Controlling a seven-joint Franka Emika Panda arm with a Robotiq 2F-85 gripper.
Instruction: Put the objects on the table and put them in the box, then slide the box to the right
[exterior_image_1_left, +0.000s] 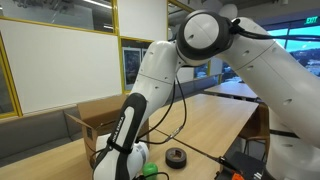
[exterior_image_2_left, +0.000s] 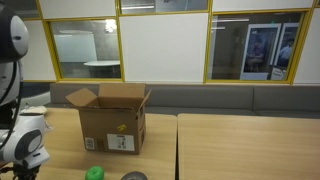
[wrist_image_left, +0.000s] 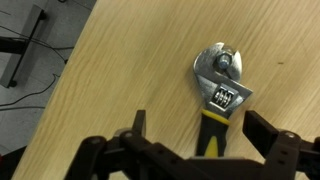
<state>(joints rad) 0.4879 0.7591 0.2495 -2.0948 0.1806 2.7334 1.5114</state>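
In the wrist view an adjustable wrench (wrist_image_left: 221, 88) with a silver head and black-and-yellow handle lies on the wooden table. My gripper (wrist_image_left: 200, 130) is open, its two fingers on either side of the handle, above it. The open cardboard box (exterior_image_2_left: 113, 118) stands on the table and shows in both exterior views (exterior_image_1_left: 95, 122). A green object (exterior_image_2_left: 94, 173) and a dark round object (exterior_image_2_left: 133, 177) lie in front of the box; the dark roll also shows by the arm (exterior_image_1_left: 177, 156). The gripper itself shows only its black top, at the lower left edge of the second exterior view.
The arm's white base (exterior_image_2_left: 25, 140) stands at the right of the first exterior view. The table edge runs at the left of the wrist view, with the floor and cables (wrist_image_left: 25, 60) below. A second table (exterior_image_2_left: 250, 145) adjoins. Black equipment (exterior_image_1_left: 248, 165) sits at the table's near edge.
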